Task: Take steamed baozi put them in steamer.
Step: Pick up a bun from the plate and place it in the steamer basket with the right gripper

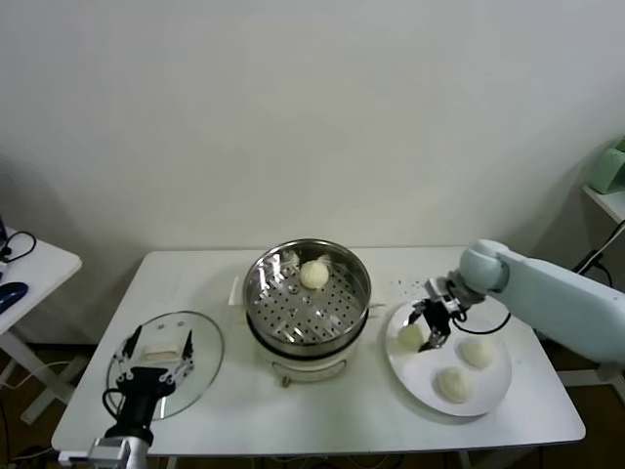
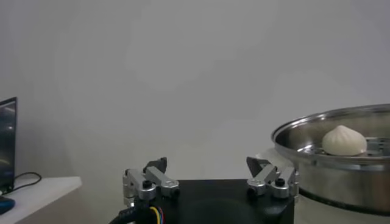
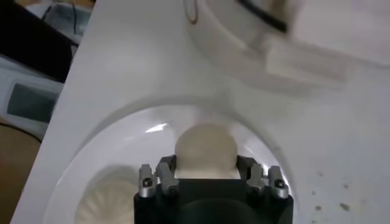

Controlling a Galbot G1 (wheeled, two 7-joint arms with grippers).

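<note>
- Overhead, the right gripper (image 1: 426, 328) sits over the white plate (image 1: 493, 391), its fingers either side of one baozi (image 1: 410, 336); two more buns (image 1: 466, 368) lie beside it, and a fourth (image 1: 313, 274) rests in the steamer (image 1: 344, 330).
- Left wrist: the left gripper (image 2: 210, 178) idles near the steamer (image 2: 341, 164), fingers spread, grasping nothing.
- Right wrist: the fingers (image 3: 166, 173) flank the bun (image 3: 205, 150); they clamp it.

No readable text

No letters, labels, brands or numbers can be read on any thing in these views, near the grippers or farther from them.
</note>
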